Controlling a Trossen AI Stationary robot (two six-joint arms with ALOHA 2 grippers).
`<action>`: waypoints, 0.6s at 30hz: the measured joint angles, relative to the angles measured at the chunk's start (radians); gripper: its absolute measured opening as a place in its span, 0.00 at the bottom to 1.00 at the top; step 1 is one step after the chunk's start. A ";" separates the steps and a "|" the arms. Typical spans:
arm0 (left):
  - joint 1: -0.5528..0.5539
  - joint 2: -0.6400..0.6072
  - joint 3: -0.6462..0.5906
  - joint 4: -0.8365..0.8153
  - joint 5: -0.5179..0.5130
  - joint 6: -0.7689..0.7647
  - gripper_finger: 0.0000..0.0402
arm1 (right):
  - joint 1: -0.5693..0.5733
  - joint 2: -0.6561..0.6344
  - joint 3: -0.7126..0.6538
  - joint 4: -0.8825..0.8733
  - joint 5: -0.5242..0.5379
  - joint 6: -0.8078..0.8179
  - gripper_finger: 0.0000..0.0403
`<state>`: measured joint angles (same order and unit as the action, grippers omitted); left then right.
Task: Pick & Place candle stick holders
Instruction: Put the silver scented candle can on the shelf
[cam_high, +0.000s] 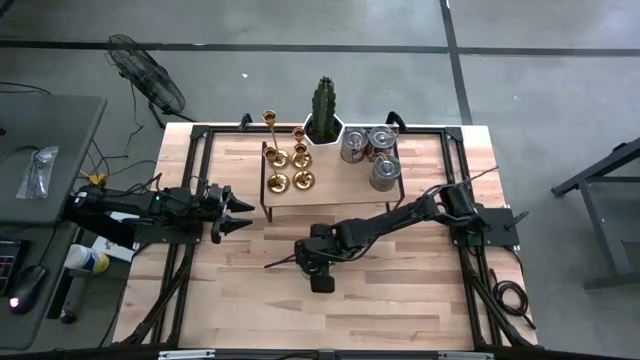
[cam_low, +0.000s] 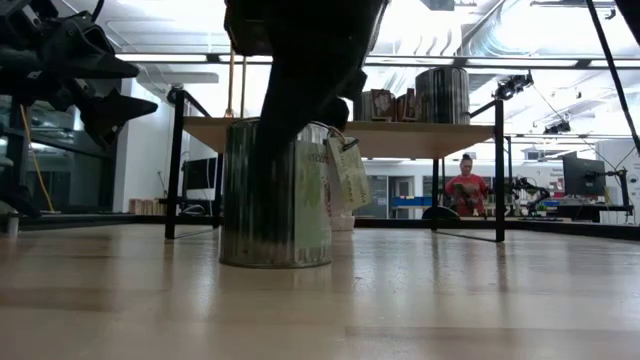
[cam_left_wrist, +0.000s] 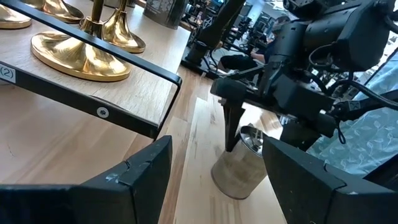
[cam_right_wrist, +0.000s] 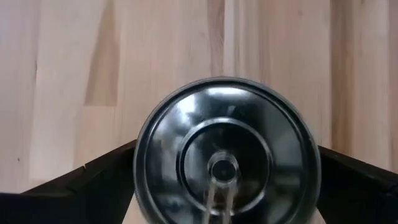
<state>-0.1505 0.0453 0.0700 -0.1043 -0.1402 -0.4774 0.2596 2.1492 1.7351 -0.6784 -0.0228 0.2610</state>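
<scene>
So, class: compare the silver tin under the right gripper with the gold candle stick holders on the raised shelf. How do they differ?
The silver tin is a wide, straight-sided cylinder; the candle stick holders have flared bases and thin stems. The tin stands alone on the table, with the open right gripper around it; the holders are grouped on the shelf, untouched. All are shiny metal and upright.

Four gold candle stick holders on raised shelf near table's far edge, grouped at shelf's left end. Three silver tins at shelf's right end. One more tin stands on tabletop near middle, making four tins. One potted cactus at shelf's far edge. Two robot arms. One person in room behind.
</scene>
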 joint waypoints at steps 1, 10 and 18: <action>0.000 0.000 0.000 0.000 0.000 0.000 0.61 | 0.000 0.003 0.000 0.004 -0.003 0.000 0.99; 0.000 0.000 0.000 0.000 0.000 0.000 0.61 | 0.000 0.004 -0.001 0.038 -0.003 -0.007 0.94; 0.000 0.000 0.000 0.000 0.000 0.000 0.61 | 0.001 0.003 0.000 0.037 -0.003 -0.008 0.91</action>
<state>-0.1505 0.0456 0.0700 -0.1043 -0.1398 -0.4774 0.2604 2.1525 1.7348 -0.6411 -0.0254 0.2527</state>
